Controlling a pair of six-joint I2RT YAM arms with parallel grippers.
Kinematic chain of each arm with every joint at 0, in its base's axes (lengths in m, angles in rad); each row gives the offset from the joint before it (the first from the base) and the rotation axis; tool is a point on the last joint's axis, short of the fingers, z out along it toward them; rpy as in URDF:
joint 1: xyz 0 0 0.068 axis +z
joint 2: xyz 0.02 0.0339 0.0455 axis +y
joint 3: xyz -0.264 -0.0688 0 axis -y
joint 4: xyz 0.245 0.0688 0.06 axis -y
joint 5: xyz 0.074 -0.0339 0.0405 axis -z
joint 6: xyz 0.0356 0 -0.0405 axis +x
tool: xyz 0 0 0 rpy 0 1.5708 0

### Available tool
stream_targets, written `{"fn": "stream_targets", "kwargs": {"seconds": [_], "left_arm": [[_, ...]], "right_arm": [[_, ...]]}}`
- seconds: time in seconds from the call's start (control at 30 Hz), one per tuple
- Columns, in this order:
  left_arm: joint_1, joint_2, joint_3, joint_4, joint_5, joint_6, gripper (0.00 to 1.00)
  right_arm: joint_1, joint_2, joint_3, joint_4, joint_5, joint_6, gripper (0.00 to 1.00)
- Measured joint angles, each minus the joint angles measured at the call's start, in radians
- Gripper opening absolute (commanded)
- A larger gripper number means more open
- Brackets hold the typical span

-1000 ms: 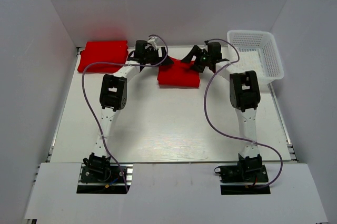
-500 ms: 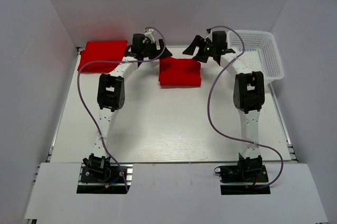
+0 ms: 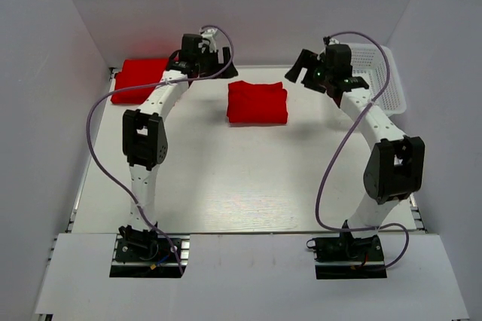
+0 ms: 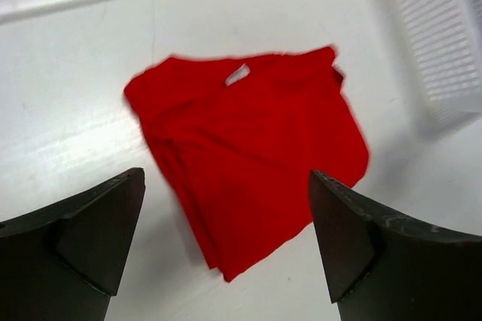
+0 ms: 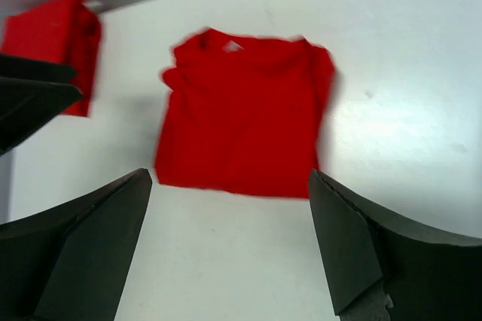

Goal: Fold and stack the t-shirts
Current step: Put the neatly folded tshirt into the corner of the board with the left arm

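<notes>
Red folded t-shirt (image 3: 257, 102), left gripper (image 3: 218, 66) and right gripper (image 3: 300, 72) raised either side, jaws spread, empty

Two plain bright red t-shirts lie flat on the white tabletop (image 3: 226, 178). The folded t-shirt (image 3: 257, 102) is a neat, roughly square packet near the tabletop's far edge, about midway across. Its layered edges show along one side, and a small white neck label shows on top. The other t-shirt (image 3: 138, 80), also folded, sits in the tabletop's far left corner, well apart.

White arms (image 3: 140, 185) with black joints (image 3: 141, 137) and black pincers (image 4: 226, 176), trailing looped purple cables (image 3: 90, 121).
</notes>
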Motion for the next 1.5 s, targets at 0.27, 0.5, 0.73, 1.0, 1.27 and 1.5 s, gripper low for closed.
{"fn": "stream_targets", "kwargs": {"seconds": [0.27, 0.5, 0.73, 1.0, 1.27, 1.5], "left_arm": [[-0.029, 0.127, -0.036, -0.118, -0.077, 0.018, 1.0], [-0.072, 0.216, 0.0, -0.121, -0.097, 0.024, 0.82], [-0.113, 0.246, 0.017, -0.124, -0.189, 0.043, 0.46], [-0.145, 0.288, 0.107, -0.172, -0.252, 0.092, 0.0], [-0.151, 0.249, 0.109, -0.185, -0.367, 0.254, 0.0], [-0.087, 0.091, 0.097, -0.193, -0.376, 0.418, 0.0]], "right_arm": [[-0.001, -0.075, -0.13, -0.13, 0.184, -0.046, 0.9], [-0.005, -0.149, -0.182, -0.164, 0.255, -0.076, 0.9], [-0.012, -0.153, -0.22, -0.19, 0.293, -0.082, 0.9], [-0.017, -0.174, -0.283, -0.197, 0.32, -0.082, 0.9], [-0.02, -0.271, -0.358, -0.201, 0.389, -0.082, 0.9], [-0.02, -0.288, -0.388, -0.202, 0.402, -0.082, 0.9]]}}
